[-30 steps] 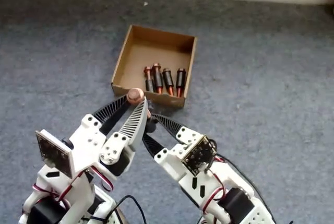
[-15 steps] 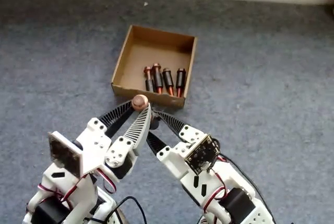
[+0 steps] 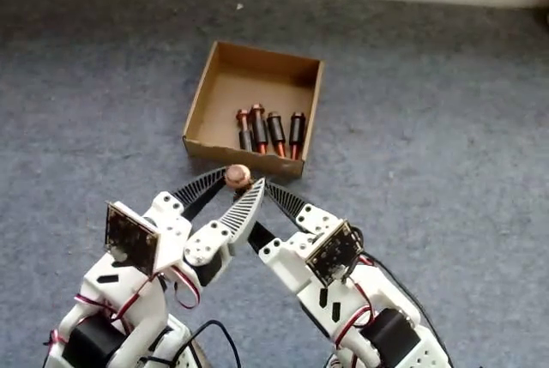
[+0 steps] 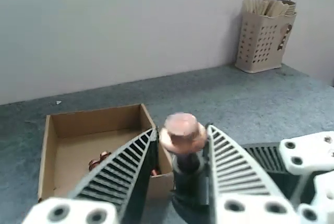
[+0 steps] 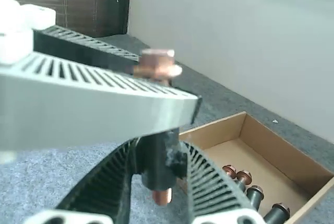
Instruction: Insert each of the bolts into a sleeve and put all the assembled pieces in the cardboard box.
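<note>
Box point(image 3: 199, 106): we count four pieces point(image 3: 270, 132) inside.
Left gripper point(image 4: 181, 130): releasing bolt point(image 3: 238, 176).
Right gripper point(image 5: 156, 156): clamping sleeve point(image 5: 156, 167).
Remaining: boxing this fifth.

Both arms are white plastic shells around black servo blocks, with small dark screw heads dotting the plates just behind each end effector. The left end effector point(image 3: 243, 181) pairs a pale grey ribbed finger point(image 3: 240, 212) with a black one, both tapering to a point, while the right end effector point(image 3: 256, 203) has two black ribbed fingers point(image 3: 285, 200) on white bases. Behind each end effector sits a square dark camera board point(image 3: 132, 238), and farther back red, white and black wires point(image 3: 176, 289) loop out of the shells.
</note>
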